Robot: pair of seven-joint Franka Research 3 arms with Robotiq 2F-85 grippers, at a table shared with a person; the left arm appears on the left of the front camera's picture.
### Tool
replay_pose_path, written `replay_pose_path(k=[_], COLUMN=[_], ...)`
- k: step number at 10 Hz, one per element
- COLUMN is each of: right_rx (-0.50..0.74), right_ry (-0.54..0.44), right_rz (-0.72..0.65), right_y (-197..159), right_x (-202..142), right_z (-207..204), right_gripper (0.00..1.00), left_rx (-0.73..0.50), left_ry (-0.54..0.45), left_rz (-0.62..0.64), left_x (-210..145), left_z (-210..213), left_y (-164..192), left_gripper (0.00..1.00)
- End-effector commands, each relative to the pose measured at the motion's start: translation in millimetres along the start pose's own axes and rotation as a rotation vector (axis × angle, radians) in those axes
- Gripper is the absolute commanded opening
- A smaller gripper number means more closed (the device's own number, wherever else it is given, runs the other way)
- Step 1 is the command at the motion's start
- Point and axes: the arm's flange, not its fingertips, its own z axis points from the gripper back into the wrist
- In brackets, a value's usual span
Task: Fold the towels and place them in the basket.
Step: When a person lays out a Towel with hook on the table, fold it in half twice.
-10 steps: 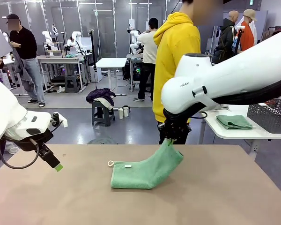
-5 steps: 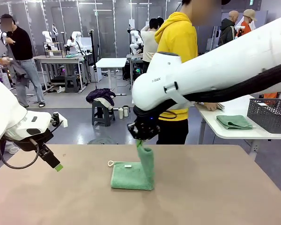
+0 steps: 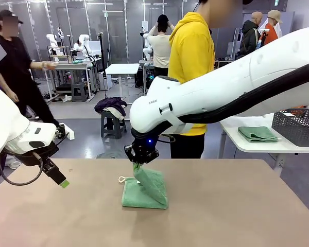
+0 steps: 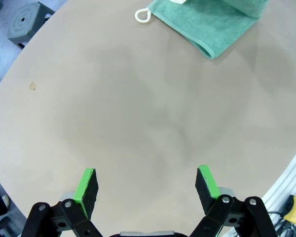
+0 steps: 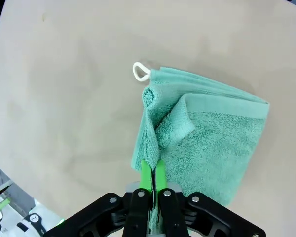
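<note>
Right gripper [image 5: 153, 174] was noted pressed together on one edge of the mint green towel [image 3: 144, 191], that edge raised above the rest; the remainder was seen lying folded near the middle of the table [image 3: 237, 216], corner loop [image 5: 140, 72] toward the robot's left. Left gripper [image 4: 148, 180] was found spread and empty above bare table, well apart from the towel. The basket [image 3: 298, 126] was seen on a side table beyond, a second folded towel [image 3: 256, 134] just beside it. Risks judged: the thin pinch could be lost if the edge were carried over too quickly; the lower layers could be dragged, nothing pinning them down; the bunched roll near the loop could be trapped, leaving a skewed fold.
</note>
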Motion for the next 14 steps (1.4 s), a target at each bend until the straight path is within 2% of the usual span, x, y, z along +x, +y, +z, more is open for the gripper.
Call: replay_pose_path(k=[1,6,7,8,9,10,11,12,14], right_rx=[-0.051,-0.098,-0.099,-0.101,-0.103,-0.102,-0.098,-0.101,-0.094], right_ry=[-0.032,0.026,0.03,0.034,0.035,0.033,0.029,0.029,0.027], right_rz=[-0.033,-0.042,-0.037,-0.031,-0.025,-0.02,-0.017,-0.018,-0.01], right_y=[11.5,8.8,8.0,7.4,8.2,9.1,9.4,8.9,9.2], right_x=[10.5,24.3,23.6,22.1,19.9,18.5,17.4,16.4,11.6], right_z=[-13.9,-53.8,-55.4,-54.4,-53.2,-50.7,-49.0,-48.1,-43.8], right_gripper=[0.0,0.0,0.22,0.34,0.53,0.65,0.84,0.96,1.0], left_rx=[0.013,0.013,0.013,0.013,0.013,0.013,0.013,0.013,0.013], left_ry=[-0.003,-0.003,-0.003,-0.003,-0.003,-0.003,-0.003,-0.003,-0.003], left_rz=[0.011,0.011,0.011,0.011,0.011,0.011,0.011,0.011,0.011], left_x=[1.7,1.7,1.7,1.7,1.7,1.7,1.7,1.7,1.7], left_z=[-1.3,-1.3,-1.3,-1.3,-1.3,-1.3,-1.3,-1.3,-1.3], left_y=[-0.7,-0.7,-0.7,-0.7,-0.7,-0.7,-0.7,-0.7,-0.7], left_gripper=[1.0,1.0,1.0,1.0,1.0,1.0,1.0,1.0,1.0])
